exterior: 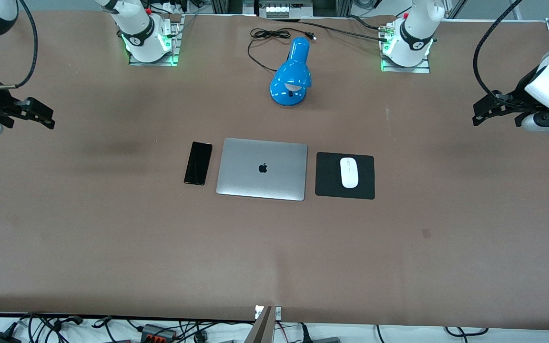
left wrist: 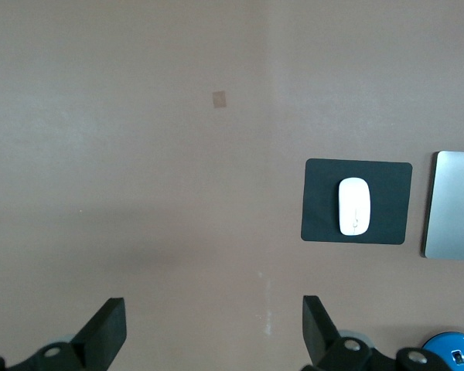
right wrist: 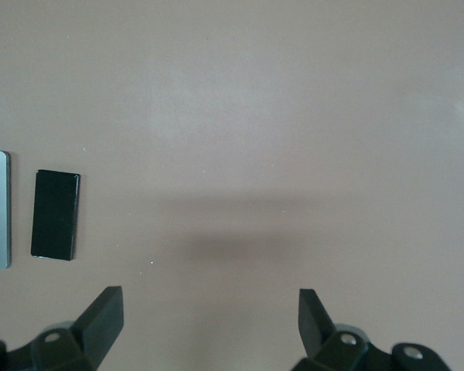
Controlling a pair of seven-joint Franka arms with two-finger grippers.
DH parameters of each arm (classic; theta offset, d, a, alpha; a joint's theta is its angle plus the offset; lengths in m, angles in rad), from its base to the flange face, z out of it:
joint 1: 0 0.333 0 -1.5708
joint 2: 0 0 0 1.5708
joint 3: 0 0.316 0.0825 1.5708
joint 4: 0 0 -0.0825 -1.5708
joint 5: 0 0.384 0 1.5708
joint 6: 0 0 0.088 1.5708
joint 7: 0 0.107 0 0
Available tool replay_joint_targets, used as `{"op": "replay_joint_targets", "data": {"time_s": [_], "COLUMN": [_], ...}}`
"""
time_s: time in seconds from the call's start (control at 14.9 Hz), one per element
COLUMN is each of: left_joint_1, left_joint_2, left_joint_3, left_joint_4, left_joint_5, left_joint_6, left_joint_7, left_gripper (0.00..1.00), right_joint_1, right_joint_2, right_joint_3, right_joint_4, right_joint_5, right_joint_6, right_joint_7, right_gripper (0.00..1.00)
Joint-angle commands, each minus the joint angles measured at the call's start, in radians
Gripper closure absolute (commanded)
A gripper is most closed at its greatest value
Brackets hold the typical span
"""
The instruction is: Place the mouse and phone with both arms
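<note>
Both grippers hang empty with jaws spread wide: the left gripper point(left wrist: 209, 332) over bare table at the left arm's end, the right gripper point(right wrist: 209, 328) over the right arm's end. The mouse point(exterior: 349, 172) rests on the mouse pad point(exterior: 365, 188); the phone point(exterior: 198, 163) lies flat just beside the closed laptop point(exterior: 261, 168). Both appear placed; any retreat should stay high and clear of them.

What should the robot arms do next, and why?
Probably nothing more than wait. The mouse already lies on the mouse pad, the phone beside the laptop. The left end effector and right end effector hang open over bare table.
</note>
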Motion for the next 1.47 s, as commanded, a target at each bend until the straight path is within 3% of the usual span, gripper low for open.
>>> {"op": "replay_joint_targets", "data": {"time_s": [0.0,1.41], "left_joint_1": [-0.010,-0.007], "left_joint_2": [0.012,0.012], "left_joint_3": [0.013,0.015], "left_joint_4": [0.022,0.026], "left_joint_5": [0.000,0.000], "left_joint_6": [-0.007,-0.031], "left_joint_7": [0.026,0.026], "left_gripper": [0.00,0.00], "right_joint_1": [0.004,0.007], "right_joint_2": [-0.014,-0.009], "right_joint_3": [-0.008,-0.006], "right_joint_4": [0.038,0.032], "right_joint_5": [0.007,0.009], "right_joint_6": [-0.035,-0.054], "right_joint_7": [-0.021,-0.016], "right_gripper": [0.00,0.00]}}
